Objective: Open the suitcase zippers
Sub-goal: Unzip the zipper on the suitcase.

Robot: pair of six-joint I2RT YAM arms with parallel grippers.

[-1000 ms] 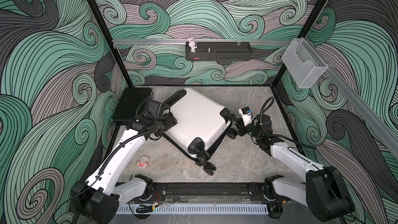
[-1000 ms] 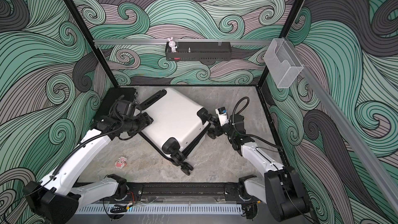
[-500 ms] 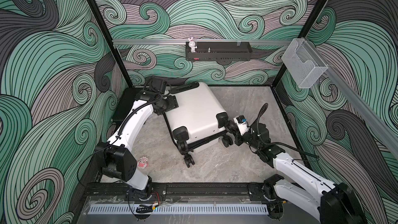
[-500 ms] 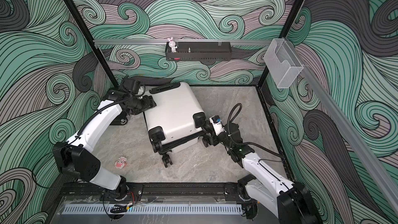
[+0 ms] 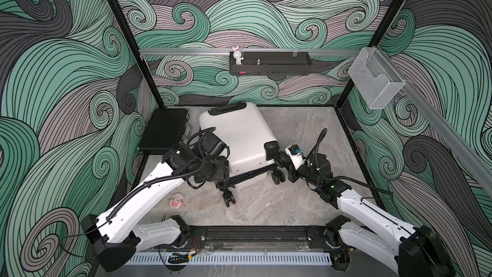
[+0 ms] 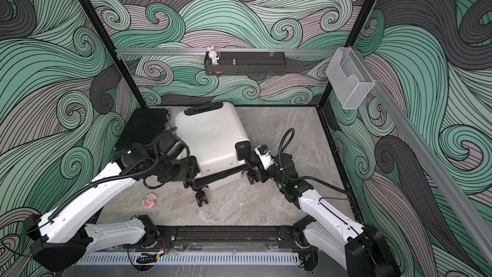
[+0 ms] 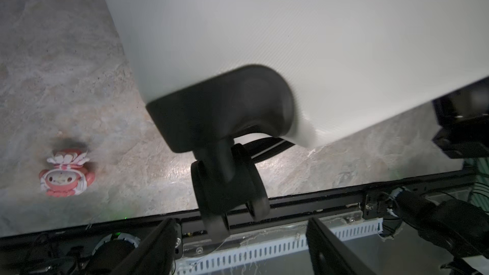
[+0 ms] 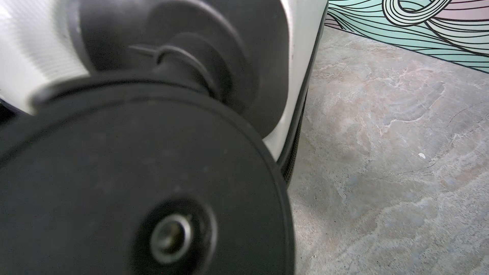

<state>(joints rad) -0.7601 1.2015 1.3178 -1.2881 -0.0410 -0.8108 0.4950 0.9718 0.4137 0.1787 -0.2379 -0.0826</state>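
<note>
The white suitcase [image 5: 239, 134] [image 6: 213, 134] lies flat on the stone floor, handle end toward the back wall. Its zippers [image 5: 250, 175] [image 6: 221, 175] show as a black band along the near side. My left gripper [image 5: 223, 174] [image 6: 191, 174] is at the near left corner. In the left wrist view it [image 7: 243, 247] stands open, with a black spinner wheel [image 7: 227, 194] ahead of its fingers and nothing held. My right gripper [image 5: 282, 159] [image 6: 251, 159] presses against the near right wheel [image 8: 132, 181], which hides its fingers. The zipper band [image 8: 299, 128] runs beside that wheel.
A flat black briefcase [image 5: 165, 131] lies left of the suitcase. A small pink toy [image 5: 176, 200] [image 7: 64, 178] sits on the floor near the left arm. On the back wall hangs a black shelf [image 5: 269, 66], on the right wall a clear holder [image 5: 375, 81].
The suitcase turned from diagonal to nearly square with the walls. My left arm swung from the suitcase's far left corner to its near left corner. The right gripper stayed by the near right wheel.
</note>
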